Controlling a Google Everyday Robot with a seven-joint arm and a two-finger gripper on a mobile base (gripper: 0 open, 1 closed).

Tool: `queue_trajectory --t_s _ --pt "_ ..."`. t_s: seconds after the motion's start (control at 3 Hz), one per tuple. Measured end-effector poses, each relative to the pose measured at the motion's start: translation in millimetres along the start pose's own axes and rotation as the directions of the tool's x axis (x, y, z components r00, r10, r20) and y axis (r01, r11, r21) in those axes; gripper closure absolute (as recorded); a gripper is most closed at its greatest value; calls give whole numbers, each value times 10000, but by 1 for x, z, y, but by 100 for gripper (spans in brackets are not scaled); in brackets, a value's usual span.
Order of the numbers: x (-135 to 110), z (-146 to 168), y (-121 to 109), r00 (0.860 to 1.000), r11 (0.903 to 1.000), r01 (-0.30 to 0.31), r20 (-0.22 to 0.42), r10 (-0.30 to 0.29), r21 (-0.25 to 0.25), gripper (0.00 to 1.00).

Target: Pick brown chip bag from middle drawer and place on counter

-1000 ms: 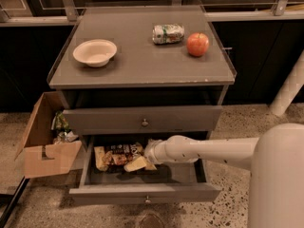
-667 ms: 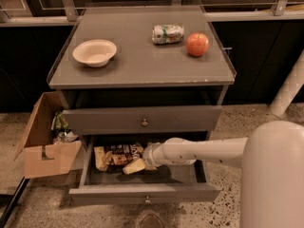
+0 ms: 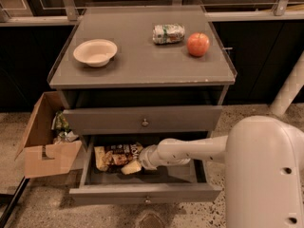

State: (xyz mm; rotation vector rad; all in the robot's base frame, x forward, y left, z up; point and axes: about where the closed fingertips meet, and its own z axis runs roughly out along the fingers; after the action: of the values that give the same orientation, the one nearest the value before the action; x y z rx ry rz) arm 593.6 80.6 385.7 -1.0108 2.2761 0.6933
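The brown chip bag [image 3: 114, 156] lies flat in the left half of the open middle drawer [image 3: 145, 193], its pale ends showing. My gripper [image 3: 134, 164] reaches into the drawer from the right, at the bag's right end and touching it; the white arm hides that end of the bag. The counter [image 3: 142, 63] is the grey cabinet top above, with a low clear rim.
On the counter stand a white bowl [image 3: 95, 52] at the left, a crushed green-white can [image 3: 168, 33] and a red apple [image 3: 198, 44] at the right. The upper drawer [image 3: 142, 120] is closed. An open cardboard box [image 3: 43, 148] sits on the floor at the left.
My arm's wrist has shifted slightly left toward the bag, and my white body fills more of the lower right. The bag lies where it was.
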Motion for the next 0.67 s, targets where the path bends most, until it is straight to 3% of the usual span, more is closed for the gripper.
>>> queue_trajectory --t_s 0.67 --pt "0 1 0 10000 10000 1 -21 -1 -11 72"
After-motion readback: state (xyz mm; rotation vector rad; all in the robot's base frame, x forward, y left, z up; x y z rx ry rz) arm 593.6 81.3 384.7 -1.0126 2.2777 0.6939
